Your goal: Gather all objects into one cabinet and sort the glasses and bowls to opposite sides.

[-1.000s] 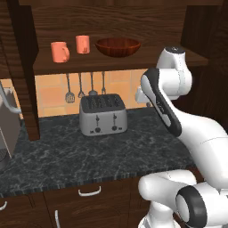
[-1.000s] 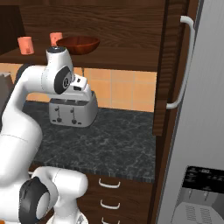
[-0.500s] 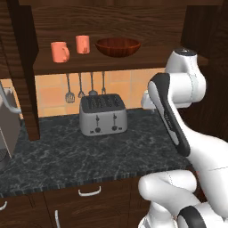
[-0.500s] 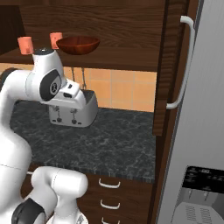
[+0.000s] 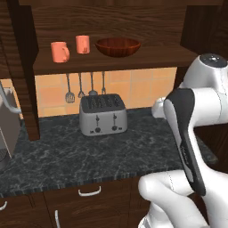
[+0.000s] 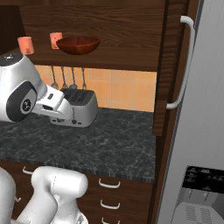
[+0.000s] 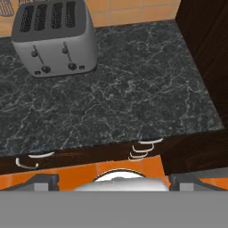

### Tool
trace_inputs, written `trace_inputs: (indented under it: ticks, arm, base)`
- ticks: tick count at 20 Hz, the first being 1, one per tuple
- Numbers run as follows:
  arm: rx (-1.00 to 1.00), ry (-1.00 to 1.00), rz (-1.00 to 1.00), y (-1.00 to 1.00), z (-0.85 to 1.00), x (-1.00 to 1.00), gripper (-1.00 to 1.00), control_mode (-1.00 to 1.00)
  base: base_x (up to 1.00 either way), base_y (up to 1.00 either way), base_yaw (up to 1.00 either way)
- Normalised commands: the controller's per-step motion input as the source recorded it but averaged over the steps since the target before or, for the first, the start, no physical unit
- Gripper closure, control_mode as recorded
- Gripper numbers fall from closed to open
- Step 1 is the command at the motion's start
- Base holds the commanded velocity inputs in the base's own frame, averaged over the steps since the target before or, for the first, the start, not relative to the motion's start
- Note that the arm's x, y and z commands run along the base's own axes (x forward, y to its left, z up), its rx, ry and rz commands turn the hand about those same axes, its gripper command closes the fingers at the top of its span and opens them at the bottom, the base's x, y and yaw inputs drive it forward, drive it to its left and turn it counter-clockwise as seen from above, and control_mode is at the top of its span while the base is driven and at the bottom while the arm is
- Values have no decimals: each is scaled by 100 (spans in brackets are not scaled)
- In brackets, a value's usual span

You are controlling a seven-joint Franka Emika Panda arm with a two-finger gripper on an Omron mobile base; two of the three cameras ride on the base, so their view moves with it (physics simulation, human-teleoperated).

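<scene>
Two salmon-orange mugs (image 5: 60, 51) (image 5: 82, 44) stand at the left of the shelf in the open dark wood cabinet (image 5: 111, 61). The reddish-brown bowl (image 5: 118, 46) sits to their right on the same shelf. From the right side I see the mugs (image 6: 25, 44) (image 6: 55, 39), the bowl (image 6: 78, 44) and the cabinet door's curved grey handle (image 6: 186, 61). My hand hangs short of the counter's front edge, in front of the toaster. My gripper (image 7: 115, 181) is open, its fingertips (image 7: 42, 180) wide apart with nothing between them.
A silver toaster (image 5: 102, 114) stands on the black marble counter (image 5: 89, 156), with utensils (image 5: 80, 89) hanging on the tiled wall behind it. A grey appliance (image 5: 6, 124) is at the counter's left end. A steel fridge (image 6: 201, 131) rises to the right. Drawer fronts (image 7: 142, 149) lie below the counter edge.
The arm has drawn back from the shelf, and the hand is now back off the counter, in front of the toaster. Mugs and bowl have not moved.
</scene>
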Motion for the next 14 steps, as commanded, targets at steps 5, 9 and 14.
trace_inputs:
  ticks: [5, 9, 14]
  arm:
    - [0, -1, 0, 0, 34, -22, -100, -100]
    - [0, 0, 0, -4, 8, -19, -100, -100]
    - [0, 0, 7, -6, 0, -36, -100, -100]
  base:
    - [0, 0, 0]
    - [0, 0, 0]
    - [0, 0, 0]
